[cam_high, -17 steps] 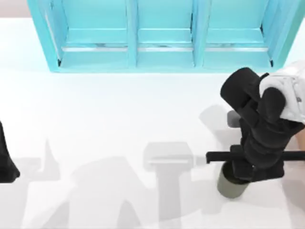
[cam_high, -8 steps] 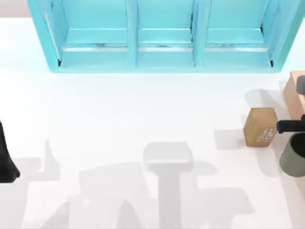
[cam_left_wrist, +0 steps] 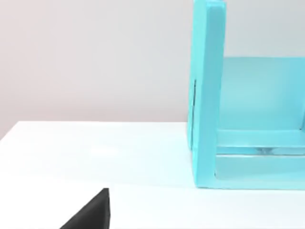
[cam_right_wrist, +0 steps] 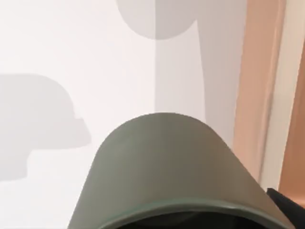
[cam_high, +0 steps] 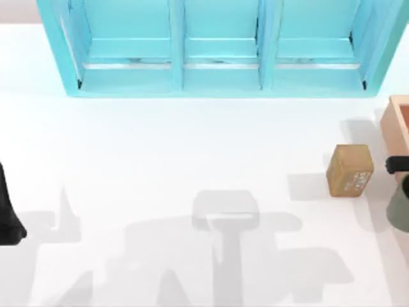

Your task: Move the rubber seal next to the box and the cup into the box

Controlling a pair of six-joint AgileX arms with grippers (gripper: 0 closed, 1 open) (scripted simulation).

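White tabletop runs out from the turquoise shelf unit [cam_high: 217,48] that lines the far edge, and I place everything against the box [cam_high: 397,121], whose salmon-tan wall shows at the top view's right edge.

I see the cup [cam_right_wrist: 167,171] close under my right wrist camera, olive-grey, its dark rim toward the lens, with the box's wall just beyond it. In the top view a sliver of the cup [cam_high: 401,208] sits at the right edge, nearer me than the box and not yet over the opening. I judge my right arm is carrying it that way for the drop, though I cannot tell how that pincer's fingers stand; a black bar [cam_high: 397,165] is about all I get of it.

Beside the box, toward the table's middle, the rubber seal [cam_high: 350,170] rests on the surface with its printed face toward me, apart from the wall but near it. That half looks done.

My left arm [cam_high: 7,211] is parked at the left edge, well away from the box; I cannot tell its pincer's state.
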